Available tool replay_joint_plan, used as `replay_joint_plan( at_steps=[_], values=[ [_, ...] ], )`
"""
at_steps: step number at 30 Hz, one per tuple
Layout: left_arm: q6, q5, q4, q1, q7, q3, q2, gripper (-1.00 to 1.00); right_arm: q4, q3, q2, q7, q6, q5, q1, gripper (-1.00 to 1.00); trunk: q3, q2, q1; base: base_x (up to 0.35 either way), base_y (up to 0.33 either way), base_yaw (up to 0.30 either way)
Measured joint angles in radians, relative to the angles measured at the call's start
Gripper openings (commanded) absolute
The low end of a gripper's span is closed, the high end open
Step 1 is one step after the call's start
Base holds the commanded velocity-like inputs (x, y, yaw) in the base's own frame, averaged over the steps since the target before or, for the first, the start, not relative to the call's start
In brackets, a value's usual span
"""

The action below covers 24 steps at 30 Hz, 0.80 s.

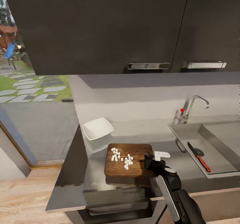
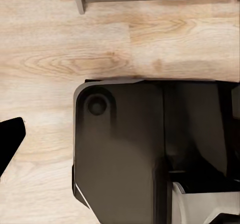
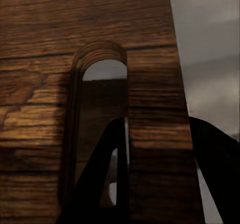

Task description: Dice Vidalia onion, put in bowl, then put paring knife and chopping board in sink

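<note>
Dark wood filled the right wrist view: the chopping board (image 3: 100, 43) sat right up against the right gripper (image 3: 155, 184), with its slotted handle hole just ahead of the fingers. One black finger (image 3: 100, 179) lay across the board's face and through the slot, the other (image 3: 217, 159) sat off the board's edge, so the jaws straddled the edge. They were clamped on it.

In the head view the right gripper (image 1: 154, 160) sat at the board's (image 1: 128, 165) right edge, touching it. The board was held up above the countertop (image 1: 96, 170), and the white onion dice (image 1: 121, 157) were scattered over its left and middle part, apart from the gripper. The bowl (image 1: 97, 128) stood farther back and left of the board, not touching it. To the right, the paring knife (image 1: 199, 156) lay inside the sink (image 1: 186, 134), blade pointing far, tip near the drain. The tap (image 1: 191, 107) stood behind the sink's far-left corner.

The left wrist view showed pale wood floor (image 2: 60, 48) and a dark part of the robot (image 2: 125, 154); a black shape at the frame edge was too cropped to identify. Left claw state: couldn't tell.
</note>
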Motion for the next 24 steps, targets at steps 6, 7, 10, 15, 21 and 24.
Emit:
replay_joint_plan(
  at_steps=[6, 7, 10, 15, 21, 24],
  values=[
    [0.0, 0.0, 0.0, 0.0, 0.0, 0.0, 0.0, 1.0, 0.0, 0.0, 0.0, 0.0, 0.0, 0.0, 0.0, -1.0, 0.01, 0.0, 0.0, 0.0, 0.289, -0.157],
    [0.0, 0.0, 0.0, 0.0, 0.0, 0.0, 0.0, 1.0, 0.0, 0.0, 0.0, 0.0, 0.0, 0.0, 0.0, -1.0, 0.011, 0.0, 0.0, 0.0, 0.288, -0.16],
    [0.0, 0.0, 0.0, 0.0, 0.0, 0.0, 0.0, 1.0, 0.0, -0.002, 0.0, 0.0, 0.0, -0.001, 0.0, -1.0, 0.016, 0.0, 0.0, 0.0, 0.279, -0.164],
    [0.0, 0.0, 0.0, 0.0, 0.0, 0.0, 0.0, 1.0, 0.0, -0.002, 0.0, 0.0, 0.002, 0.0, 0.0, -1.0, 0.023, 0.0, 0.0, 0.0, 0.267, -0.138],
    [0.0, 0.0, 0.001, 0.0, 0.0, 0.0, 0.0, 1.0, 0.0, -0.003, 0.0, 0.0, 0.002, -0.001, 0.0, -1.0, 0.025, 0.0, 0.0, 0.0, 0.265, -0.147],
    [0.0, 0.0, 0.002, 0.0, 0.0, 0.0, 0.0, 1.0, 0.0, -0.002, 0.0, 0.0, 0.002, -0.001, 0.0, -1.0, 0.027, 0.0, 0.0, 0.0, 0.265, -0.277]
  ],
)
